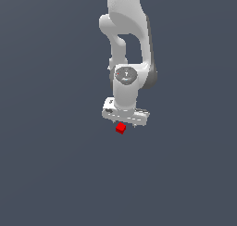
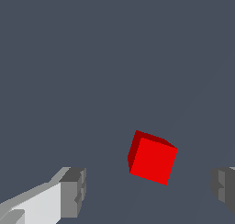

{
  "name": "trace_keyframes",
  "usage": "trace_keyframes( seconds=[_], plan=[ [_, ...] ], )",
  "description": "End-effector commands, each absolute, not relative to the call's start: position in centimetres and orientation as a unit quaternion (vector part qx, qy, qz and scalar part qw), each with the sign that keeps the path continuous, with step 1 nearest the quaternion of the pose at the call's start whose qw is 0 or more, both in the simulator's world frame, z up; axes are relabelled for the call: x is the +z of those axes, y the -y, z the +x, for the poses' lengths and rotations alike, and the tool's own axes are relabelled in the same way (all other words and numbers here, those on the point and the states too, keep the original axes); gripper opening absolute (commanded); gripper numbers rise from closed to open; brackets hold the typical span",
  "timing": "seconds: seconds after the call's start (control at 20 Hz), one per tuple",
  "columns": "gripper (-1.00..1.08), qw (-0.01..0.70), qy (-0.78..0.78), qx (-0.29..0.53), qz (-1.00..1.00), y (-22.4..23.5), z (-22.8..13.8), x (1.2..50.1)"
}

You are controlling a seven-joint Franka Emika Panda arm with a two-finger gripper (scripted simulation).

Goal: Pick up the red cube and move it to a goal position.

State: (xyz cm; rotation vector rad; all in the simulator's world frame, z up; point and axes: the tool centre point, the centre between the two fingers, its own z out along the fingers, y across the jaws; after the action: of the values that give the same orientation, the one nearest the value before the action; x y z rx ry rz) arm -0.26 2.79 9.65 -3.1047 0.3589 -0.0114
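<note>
The red cube (image 1: 121, 128) is tiny and bright red and lies on the plain grey floor (image 1: 55, 174). The white arm reaches straight down over it, and my gripper (image 1: 124, 123) hangs just above the cube. In the wrist view the red cube (image 2: 152, 158) sits in the gap between the two grey fingertips (image 2: 73, 193), closer to the other fingertip (image 2: 224, 188). It is turned at an angle to them. The gripper (image 2: 149, 192) is open wide and neither finger touches the cube.
Only the uniform dark grey floor surrounds the cube, and no goal marker shows in either view. The arm's white links (image 1: 126, 30) rise above the gripper in the exterior view.
</note>
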Motion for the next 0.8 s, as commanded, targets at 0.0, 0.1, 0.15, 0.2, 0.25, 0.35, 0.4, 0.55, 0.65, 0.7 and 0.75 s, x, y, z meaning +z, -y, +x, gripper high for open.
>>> trace_keyframes(
  seconds=[0.0,0.1,0.15,0.2,0.25,0.35,0.4,0.55,0.65,0.7,0.75],
  plan=[
    [1.00,0.006,-0.150,-0.003,-0.989,-2.4,-0.6,7.9],
    [1.00,0.004,-0.174,-0.003,-0.985,-2.1,-0.8,6.6],
    [1.00,0.003,-0.186,-0.002,-0.983,-2.0,-0.9,6.0],
    [1.00,0.003,-0.196,-0.002,-0.981,-1.9,-1.0,5.5],
    [1.00,0.002,-0.206,-0.002,-0.978,-1.8,-1.1,5.0],
    [1.00,0.001,-0.224,-0.001,-0.975,-1.6,-1.3,4.1],
    [1.00,0.001,-0.231,-0.001,-0.973,-1.6,-1.4,3.7],
    [1.00,0.000,-0.249,-0.001,-0.968,-1.4,-1.6,2.8],
    [1.00,0.000,-0.258,0.000,-0.966,-1.4,-1.7,2.4],
    [1.00,0.000,-0.260,0.000,-0.966,-1.3,-1.7,2.2],
    [1.00,0.000,-0.262,0.000,-0.965,-1.3,-1.7,2.1]
  ],
)
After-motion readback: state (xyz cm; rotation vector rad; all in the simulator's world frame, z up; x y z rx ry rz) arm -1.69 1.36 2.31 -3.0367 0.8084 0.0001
